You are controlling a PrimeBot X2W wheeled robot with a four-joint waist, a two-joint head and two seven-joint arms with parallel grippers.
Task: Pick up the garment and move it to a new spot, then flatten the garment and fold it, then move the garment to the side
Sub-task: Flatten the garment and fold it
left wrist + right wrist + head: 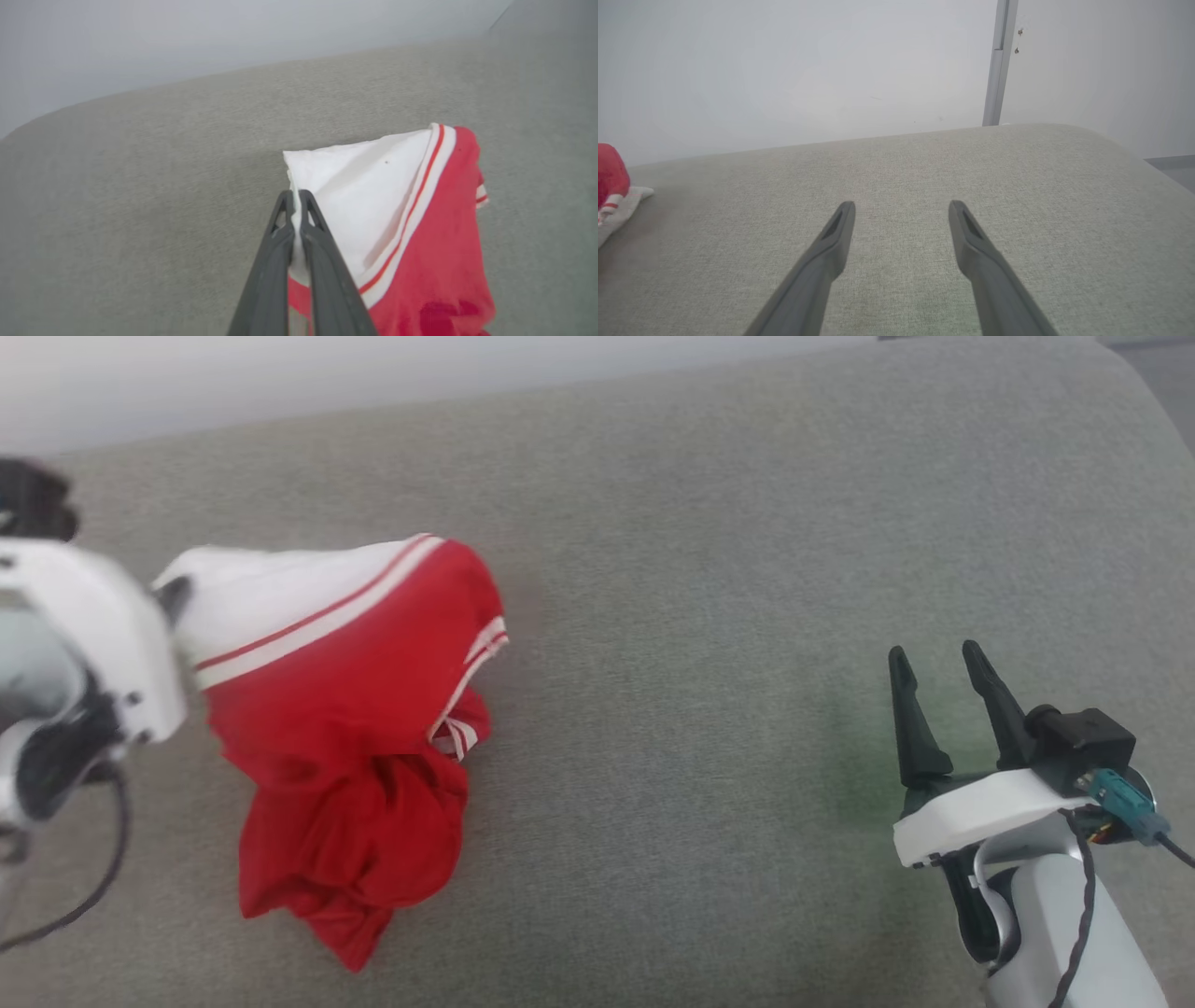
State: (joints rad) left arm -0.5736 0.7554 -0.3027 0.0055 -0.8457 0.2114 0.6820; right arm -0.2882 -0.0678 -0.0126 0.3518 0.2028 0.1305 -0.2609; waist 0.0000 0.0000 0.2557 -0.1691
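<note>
- While the left gripper point(175, 595) clamps the white sleeve at the head view's left, the garment point(345, 728) trails from it in a crumpled red bundle over the grey cushion point(700, 616); I cannot tell whether its lowest folds touch the cushion.
- At that view's lower right, the right gripper point(935, 651) stands with its fingers apart, holding nothing, well apart from the garment.
- From the left wrist, both dark fingers point(322, 242) press together on the sleeve's edge, with striped trim and red cloth falling away to the right.
- From the right wrist, the fingers point(971, 233) spread wide above the cushion, and a red-and-white corner of the garment lies at the left edge, below a pale wall point(784, 70).
</note>
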